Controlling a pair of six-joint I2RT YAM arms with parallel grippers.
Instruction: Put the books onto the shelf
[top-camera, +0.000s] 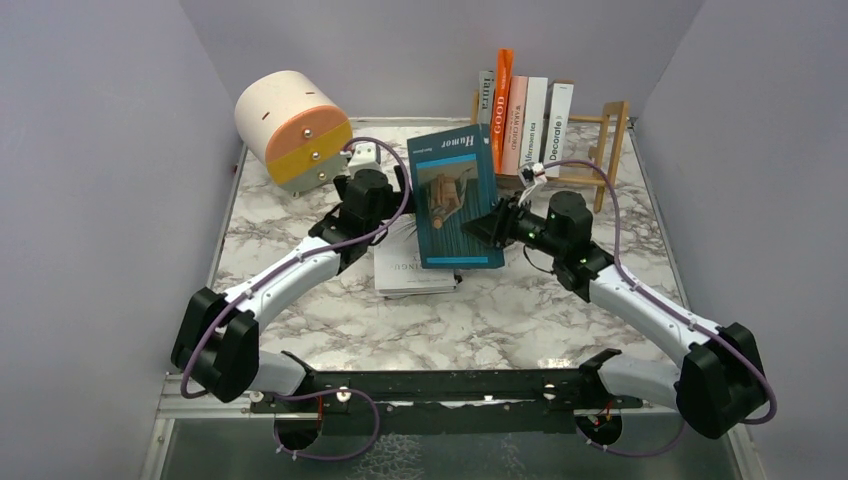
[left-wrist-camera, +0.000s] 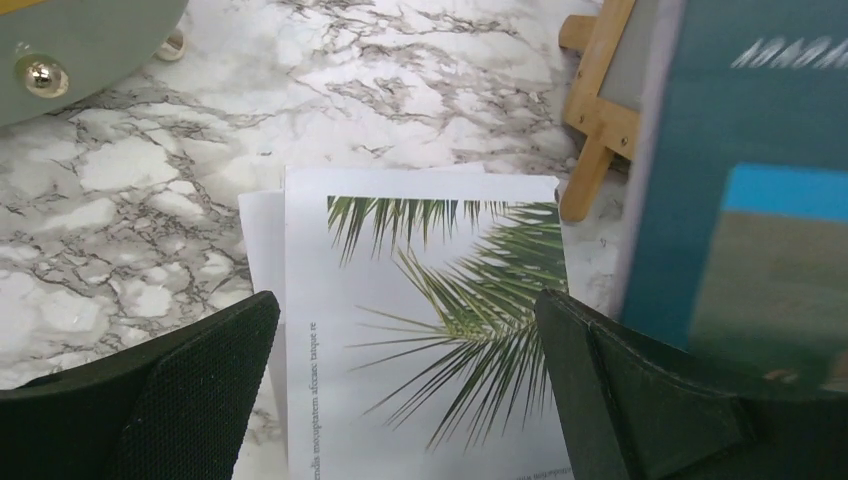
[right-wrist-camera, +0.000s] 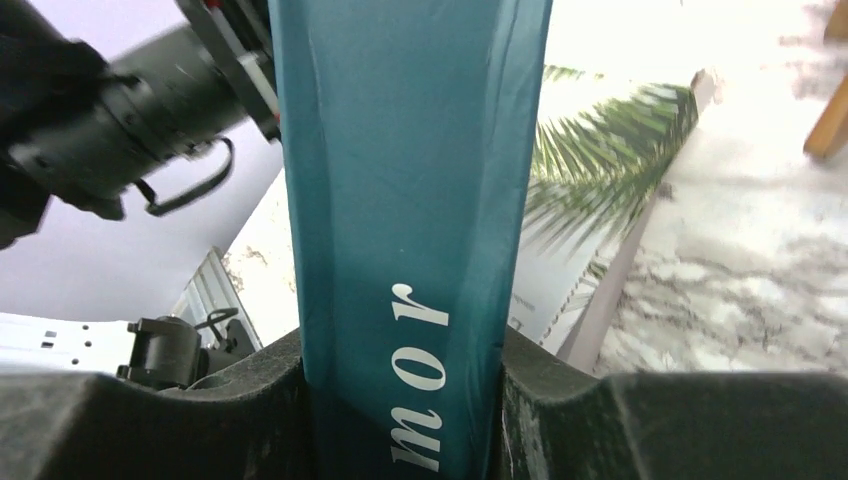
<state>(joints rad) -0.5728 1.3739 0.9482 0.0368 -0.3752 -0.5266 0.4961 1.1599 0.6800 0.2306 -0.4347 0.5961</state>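
The marble table (top-camera: 520, 320) carries my work: my right gripper (top-camera: 490, 228) holds the teal book (top-camera: 457, 200) upright mid-table, and the shelf (top-camera: 612, 130) with five shelved books (top-camera: 527, 115) stands at the far right corner.

Left wrist: my left gripper (left-wrist-camera: 410, 330) gapes wide over the palm-cover book (left-wrist-camera: 440, 260).

Right wrist: my pads clamp the spine. I should carry it vertical and slot it in beside the others.

- Seeing a smooth, faintly glossy cover on the teal book (right-wrist-camera: 400, 200)
- Getting pale plain wood off the shelf (left-wrist-camera: 600, 120)
- Noticing a smooth marble-look finish on the table (top-camera: 500, 320)
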